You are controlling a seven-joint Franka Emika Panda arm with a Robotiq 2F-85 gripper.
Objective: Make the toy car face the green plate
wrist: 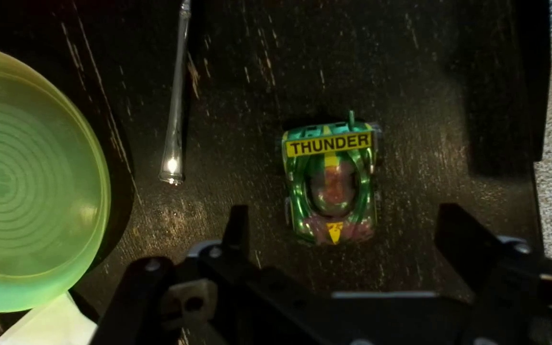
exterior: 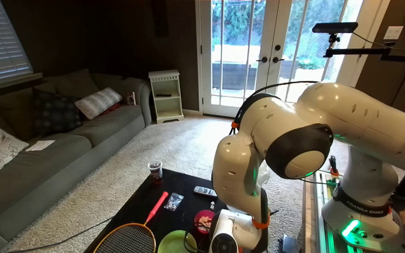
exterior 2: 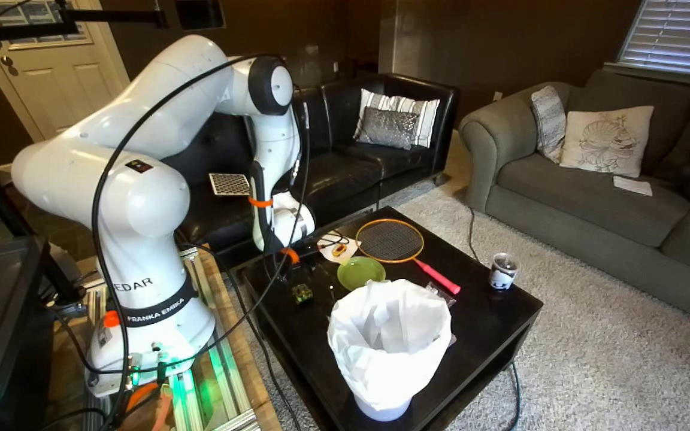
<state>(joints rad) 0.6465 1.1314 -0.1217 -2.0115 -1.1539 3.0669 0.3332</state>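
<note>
The toy car (wrist: 331,184) is green and shiny with a yellow THUNDER label on one end and a yellow triangle on the other. In the wrist view its triangle end points down toward the gripper's base, and its side is toward the green plate. In an exterior view it sits on the dark table (exterior 2: 302,293); the arm hides it in the other view. The green plate (wrist: 41,182) lies left of the car, apart from it, and shows in both exterior views (exterior: 177,242) (exterior 2: 361,273). My gripper (wrist: 344,211) is open above the table, its fingers on either side of the car, not visibly touching it.
A silver utensil (wrist: 175,120) lies between plate and car. White paper (wrist: 51,323) is by the plate. The table edge is at the wrist view's right. A racket (exterior 2: 390,240), a white-lined bin (exterior 2: 390,335), a cup (exterior 2: 504,272), a pink bowl (exterior: 204,220) and a remote (exterior: 205,191) are around.
</note>
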